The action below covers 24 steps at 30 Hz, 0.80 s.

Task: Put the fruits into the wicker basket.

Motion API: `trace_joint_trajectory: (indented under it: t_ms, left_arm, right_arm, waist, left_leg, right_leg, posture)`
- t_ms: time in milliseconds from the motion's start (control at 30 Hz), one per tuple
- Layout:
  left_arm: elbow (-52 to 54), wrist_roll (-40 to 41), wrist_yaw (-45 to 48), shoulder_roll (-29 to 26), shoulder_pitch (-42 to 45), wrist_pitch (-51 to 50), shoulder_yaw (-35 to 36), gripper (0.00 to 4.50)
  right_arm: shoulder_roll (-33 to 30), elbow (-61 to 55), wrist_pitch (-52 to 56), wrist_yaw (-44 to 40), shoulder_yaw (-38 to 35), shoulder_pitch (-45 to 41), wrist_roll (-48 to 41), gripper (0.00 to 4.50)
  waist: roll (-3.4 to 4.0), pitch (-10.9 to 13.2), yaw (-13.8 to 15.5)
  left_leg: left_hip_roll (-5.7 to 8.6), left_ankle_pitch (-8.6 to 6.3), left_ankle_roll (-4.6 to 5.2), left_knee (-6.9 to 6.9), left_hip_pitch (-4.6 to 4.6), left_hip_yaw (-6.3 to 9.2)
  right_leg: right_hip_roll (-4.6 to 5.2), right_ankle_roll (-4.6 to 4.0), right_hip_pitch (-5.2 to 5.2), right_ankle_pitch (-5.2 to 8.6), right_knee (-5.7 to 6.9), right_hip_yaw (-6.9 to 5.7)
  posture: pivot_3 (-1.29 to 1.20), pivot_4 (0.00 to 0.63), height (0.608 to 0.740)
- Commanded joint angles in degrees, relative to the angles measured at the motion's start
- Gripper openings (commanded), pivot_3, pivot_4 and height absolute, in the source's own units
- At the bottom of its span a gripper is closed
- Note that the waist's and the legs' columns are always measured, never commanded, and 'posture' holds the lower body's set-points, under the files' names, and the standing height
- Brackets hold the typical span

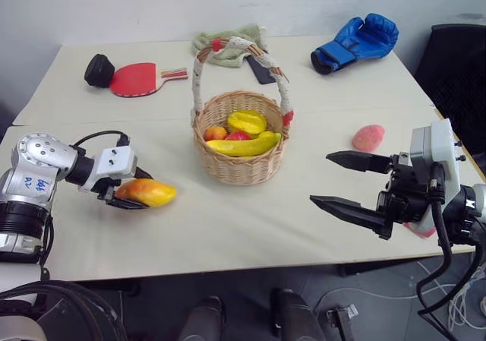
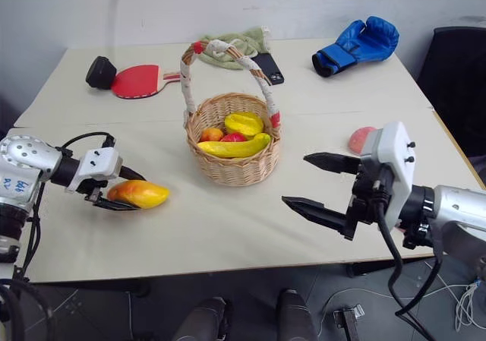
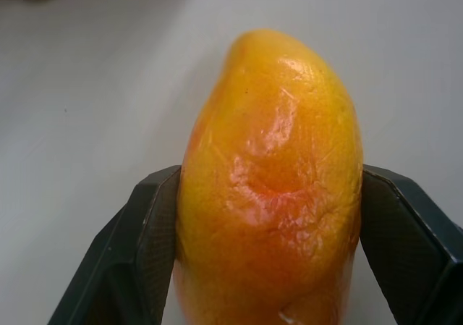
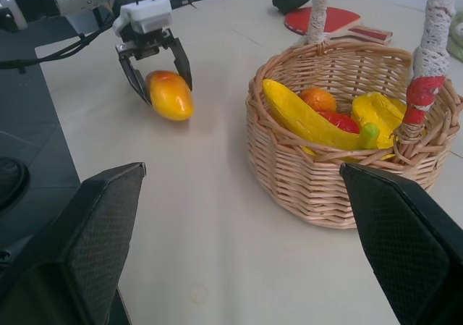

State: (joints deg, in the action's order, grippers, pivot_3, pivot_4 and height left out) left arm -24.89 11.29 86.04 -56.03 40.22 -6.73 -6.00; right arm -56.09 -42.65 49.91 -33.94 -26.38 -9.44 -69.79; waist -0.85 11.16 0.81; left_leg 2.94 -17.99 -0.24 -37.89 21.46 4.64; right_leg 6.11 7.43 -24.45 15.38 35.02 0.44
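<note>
My left gripper [image 1: 135,193] has closed its two black fingers on the mango [image 1: 148,193], one finger on each side, and the mango is held above the table [image 1: 228,235] to the left of the wicker basket [image 1: 241,166]. My right gripper [image 1: 343,183] is wide open and holds nothing; it hangs in the air to the right of the basket. The pink peach [image 1: 368,137] lies on the table, also to the right of the basket. Inside the basket are a banana [image 1: 243,145] and some other fruits (yellow, orange and red ones). Behind the basket lie a red ping-pong paddle [image 1: 137,79] and a blue boxing glove [image 1: 357,42].
</note>
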Motion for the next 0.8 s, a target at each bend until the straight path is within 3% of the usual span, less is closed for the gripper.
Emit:
trace_joint_trajectory:
  t_ms: [33, 100, 200, 333, 533, 667, 800]
  left_arm:
    - [13.6, 14.8, 1.8, 0.1, 3.7, -21.2, 6.0, 3.18]
    - [18.3, 17.8, -1.5, 0.8, 5.2, -28.2, 6.4, 3.18]
    - [21.9, 14.4, -8.6, 3.7, 7.7, -30.7, 4.0, 3.18]
    - [19.5, 9.5, -20.1, 11.6, 15.0, -33.9, 0.8, 3.18]
    - [15.5, 5.9, -24.3, 17.9, 19.8, -32.0, -1.9, 3.18]
    - [12.6, 3.8, -24.0, 18.7, 20.7, -29.5, -2.8, 4.41]
    - [12.5, 4.6, -21.4, 17.3, 19.5, -27.2, -1.3, 4.47]
  right_arm:
    - [0.2, -0.8, -1.8, 1.6, -1.4, -0.1, -0.8, 4.5]
    - [0.3, -1.0, -2.1, 2.2, -1.3, 0.0, -0.7, 4.5]
    - [0.4, -0.9, -2.7, 2.8, -1.2, 0.2, -0.5, 4.5]
    - [0.9, -1.2, -3.3, 4.2, -1.8, 1.4, -0.3, 4.5]
    - [1.3, -2.2, -4.2, 5.9, -1.8, 3.0, -0.2, 4.5]
    - [1.6, -2.6, -4.9, 6.8, -2.2, 4.1, -0.2, 4.5]
    - [2.0, -2.8, -5.6, 8.0, -2.9, 5.3, 0.0, 4.5]
  waist:
    - [-0.07, 0.0, 0.2]
    - [-0.09, 0.0, 0.5]
    - [-0.08, 0.0, 0.4]
    - [-0.11, 0.0, 0.7]
    - [-0.18, 0.1, 0.3]
    - [-0.18, 0.1, 0.2]
    - [-0.18, 0.1, 0.5]
  left_leg:
    - [-0.01, 0.0, 0.0, -0.04, 0.02, 0.05]
    - [0.02, 0.0, 0.0, -0.11, 0.05, 0.09]
    - [0.08, 0.0, -0.01, -0.12, 0.02, 0.05]
    - [0.09, 0.03, -0.05, -0.13, 0.0, 0.04]
    - [0.26, 0.12, -0.21, -0.14, 0.06, -0.05]
    - [0.27, 0.12, -0.21, -0.12, 0.06, -0.13]
    - [0.23, 0.12, -0.22, -0.13, 0.06, -0.13]
  right_leg:
    - [-0.01, 0.0, 0.01, 0.0, 0.0, -0.02]
    - [0.0, 0.02, 0.02, -0.01, 0.0, -0.03]
    - [0.01, 0.04, 0.02, -0.02, 0.01, 0.02]
    - [-0.02, 0.04, 0.02, -0.02, 0.05, 0.02]
    - [-0.03, 0.09, 0.0, -0.05, 0.09, 0.07]
    - [-0.05, 0.1, -0.04, -0.06, 0.07, 0.11]
    - [-0.04, 0.1, -0.06, -0.05, -0.01, 0.13]
  posture:
    - [0.0, 0.15, 0.74]
    - [0.0, 0.15, 0.74]
    - [0.0, 0.15, 0.74]
    - [0.0, 0.15, 0.74]
    - [0.0, 0.15, 0.74]
    - [0.0, 0.15, 0.74]
    - [0.0, 0.15, 0.74]
